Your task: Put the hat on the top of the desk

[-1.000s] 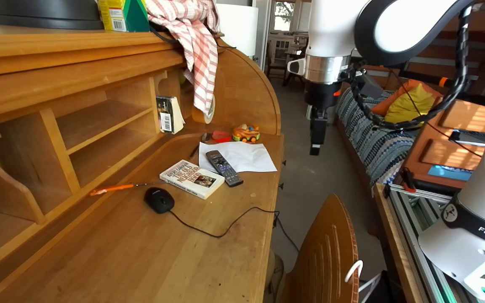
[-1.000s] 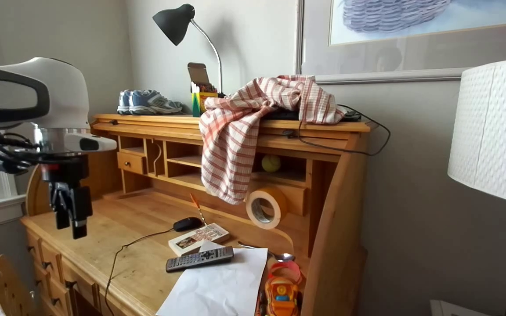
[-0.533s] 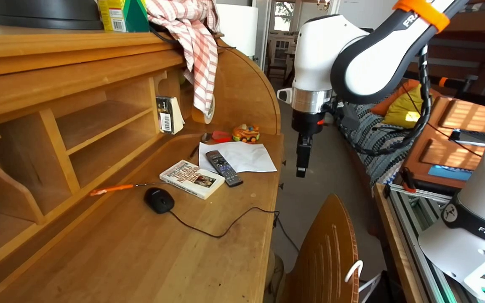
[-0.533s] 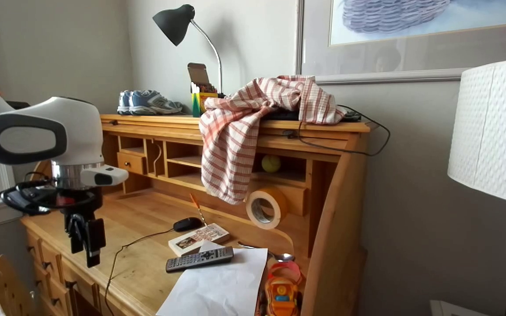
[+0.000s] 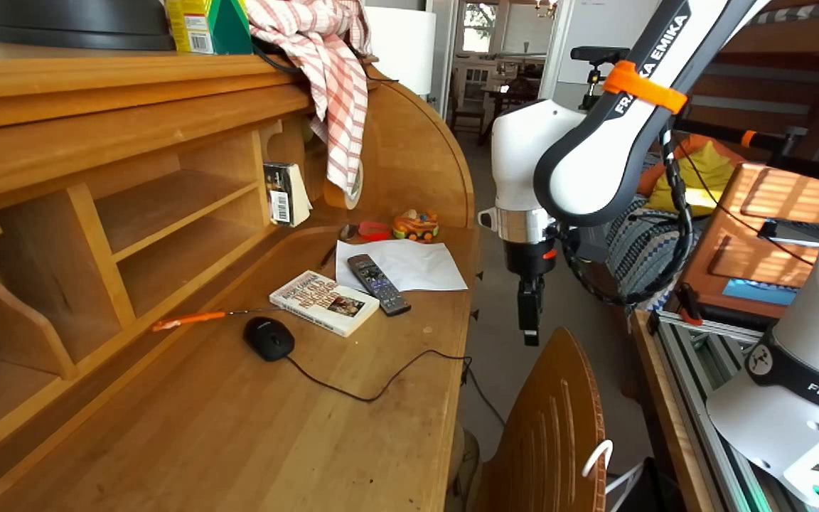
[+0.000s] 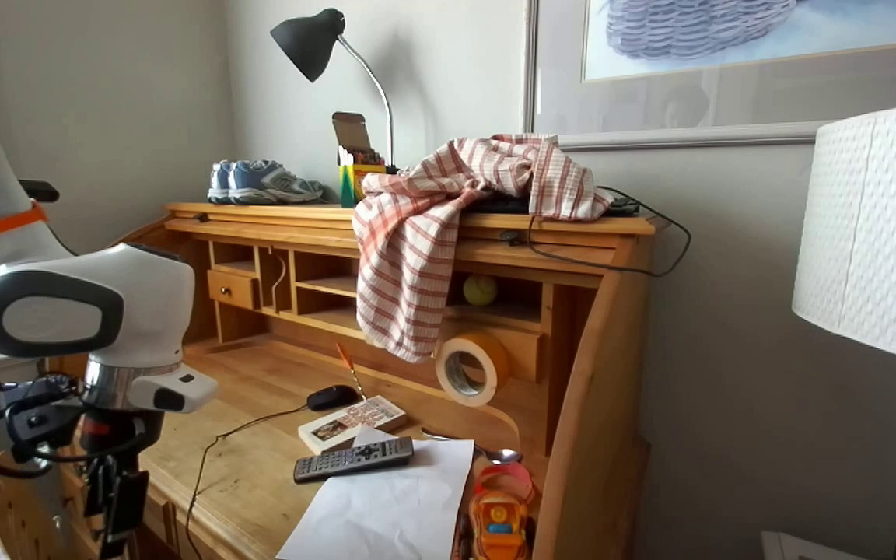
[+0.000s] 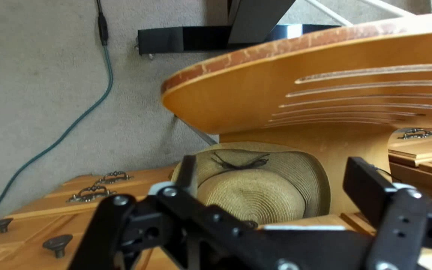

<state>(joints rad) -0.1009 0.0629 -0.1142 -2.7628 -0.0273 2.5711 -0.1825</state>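
Down beside the worktop (image 5: 324,441) come the arm (image 5: 594,174) and its pincer (image 5: 529,336), lower than a second ago, so that the pincer now hangs near the upper edge of the chair (image 5: 544,441). Its jaws stand wide apart, released. The wrist view looks past them to the hat (image 7: 251,195), tan woven straw with a broad brim and a dark string (image 7: 234,166), lying well beyond the jaws with its crown towards the camera. It sits low, beside the lower part of the chair, its brim overlapping the chair's wood in that view, with drawer fronts (image 7: 28,228) of the worktop to either side; what bears it I cannot tell. On the worktop, in both exterior views, a black mouse (image 5: 269,338) lies near a paperback (image 5: 325,302), and a remote control (image 5: 379,284) lies partly on a sheet of white paper (image 5: 416,263), with an orange toy car (image 5: 416,225) just beside the sheet. Higher up, the red-and-white checked cloth (image 6: 409,264) drapes over the top of the worktop and hangs down in front of its cubbyholes (image 6: 327,286), while a yellow-and-green box (image 6: 362,183) and a pair of shoes (image 6: 265,183) rest along that top.
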